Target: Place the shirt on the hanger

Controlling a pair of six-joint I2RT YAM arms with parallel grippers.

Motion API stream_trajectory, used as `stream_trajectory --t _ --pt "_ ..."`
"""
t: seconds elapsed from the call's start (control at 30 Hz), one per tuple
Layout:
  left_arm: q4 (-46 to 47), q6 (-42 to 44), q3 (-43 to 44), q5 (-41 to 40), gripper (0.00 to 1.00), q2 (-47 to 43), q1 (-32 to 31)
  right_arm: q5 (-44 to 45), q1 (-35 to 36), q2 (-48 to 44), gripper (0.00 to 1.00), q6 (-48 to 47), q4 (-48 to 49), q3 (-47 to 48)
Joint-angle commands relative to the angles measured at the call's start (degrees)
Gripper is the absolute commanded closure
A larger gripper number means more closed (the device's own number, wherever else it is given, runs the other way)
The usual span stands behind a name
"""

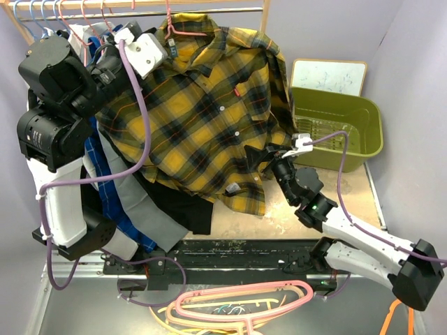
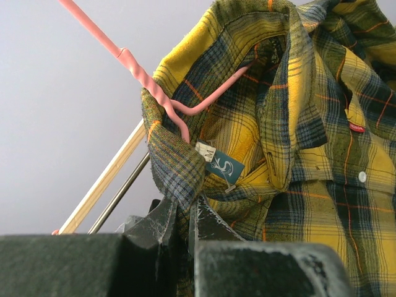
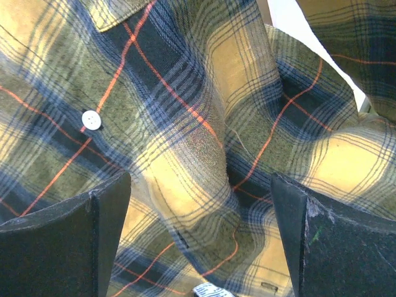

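A: Where's the shirt [image 1: 202, 118]?

B: Up at the rail [image 1: 230, 10]. It's hanging from the thin pink hanger [image 2: 148, 80] and spread front-out. The hook is over the rail, and one wire arm runs inside the neck opening.

A: So is it on?

B: Mostly, I'd say. The collar is bunched against the twisted neck of the hanger, with the size label [image 2: 223, 168] showing just below. I can't see whether both shoulders sit on the wire.

A: Left pincer [image 2: 185, 216]?

B: Nipped tight on the collar edge. The plaid is squeezed between the fingers, right under the hanger neck.

A: Right pincer [image 3: 201, 204]?

B: Spread wide and gripping nothing. It's pushed up against the front of the shirt near a button [image 3: 91, 119], with a fold of cloth bulging between the two fingers. In the top view it's at the shirt's lower right side, near the green bin [image 1: 349, 118].

A: What step is this?

B: Finishing, by my read: seating the collar and squaring the shirt on the hanger.

A: And next?

B: Probably a small collar tug to centre it, then let go gently so the hook doesn't jump off the rail. The right either closes on that fold to pull the front straight or backs off without snagging.
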Motion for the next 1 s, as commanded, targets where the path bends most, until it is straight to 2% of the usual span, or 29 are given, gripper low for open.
stream_trajectory --t 0.0,0.1,0.17,0.2,0.27,0.3,0.33,0.47,0.67,0.97 --pt "4.5 -1.1 0.7 0.5 1.00 -1.4 0.6 2.7 -0.1 2.9 0.06 1.5 8.2 -1.4" --pt "4.2 -1.2 0.8 0.8 1.00 -1.5 0.7 0.2 -0.4 4.8 0.09 1.1 12.3 -2.9" --pt "4.1 -1.2 0.8 1.0 1.00 -1.6 0.8 -3.3 -1.0 6.2 0.23 1.4 15.0 -3.4" --pt "4.0 -1.2 0.8 1.2 1.00 -1.6 0.9 -4.7 -1.1 7.0 0.35 1.6 16.4 -3.7" --pt "4.1 -1.3 0.7 1.2 1.00 -1.6 1.1 -7.1 -1.1 8.3 0.81 2.6 18.3 -4.2" --pt "4.1 -1.5 0.7 1.3 1.00 -1.6 1.2 -8.1 -1.1 8.7 0.97 3.2 18.6 -4.3" --pt "4.1 -1.6 0.7 1.4 1.00 -1.6 1.3 -9.4 -1.1 9.0 1.00 3.9 18.7 -4.5" --pt "4.4 -3.3 0.7 2.3 1.00 -1.3 1.7 -12.9 -1.0 9.1 1.00 7.7 20.0 -6.7" --pt "5.1 -7.3 2.4 5.7 1.00 0.4 3.5 -18.5 2.4 16.0 1.00 27.4 33.6 -13.0" --pt "6.3 -9.3 3.6 7.5 1.00 1.8 5.2 -24.8 14.6 33.8 1.00 31.5 51.9 -5.9"
